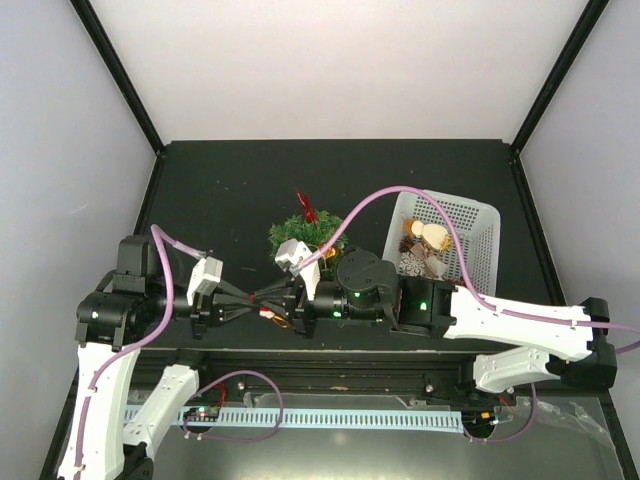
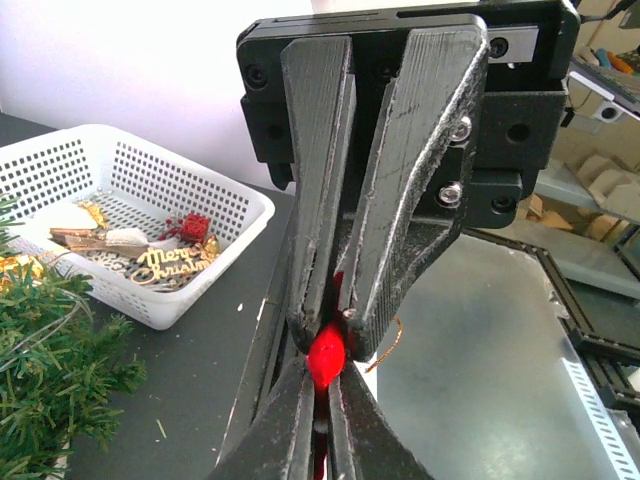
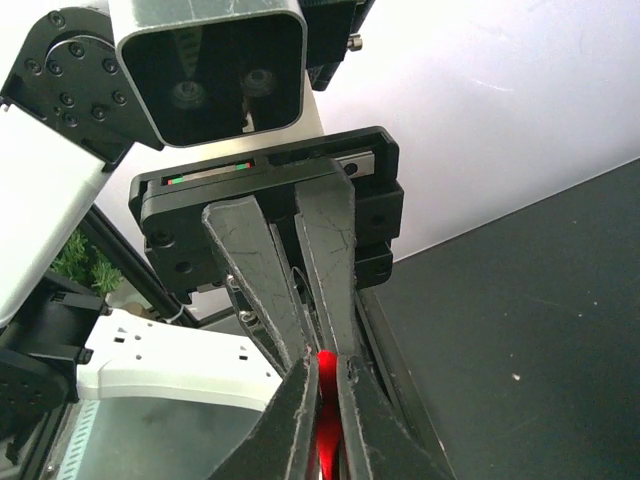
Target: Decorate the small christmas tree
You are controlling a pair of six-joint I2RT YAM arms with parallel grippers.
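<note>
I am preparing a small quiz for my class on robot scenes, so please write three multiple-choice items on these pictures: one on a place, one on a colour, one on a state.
1. In the top view, where does the white mesh basket stand relative to the small christmas tree?
A) to its right
B) to its left
C) on top of it

2. What colour is the ornament between the left gripper and the right gripper?
A) blue
B) red
C) silver

3. In what state is the left gripper?
A) wide open
B) shut on nothing
C) shut on the ornament

Answers:
1 A: the basket stands to the right of the tree.
2 B: the piece at the fingertips is bright red.
3 C: the gripper's fingers pinch the red piece.
</note>
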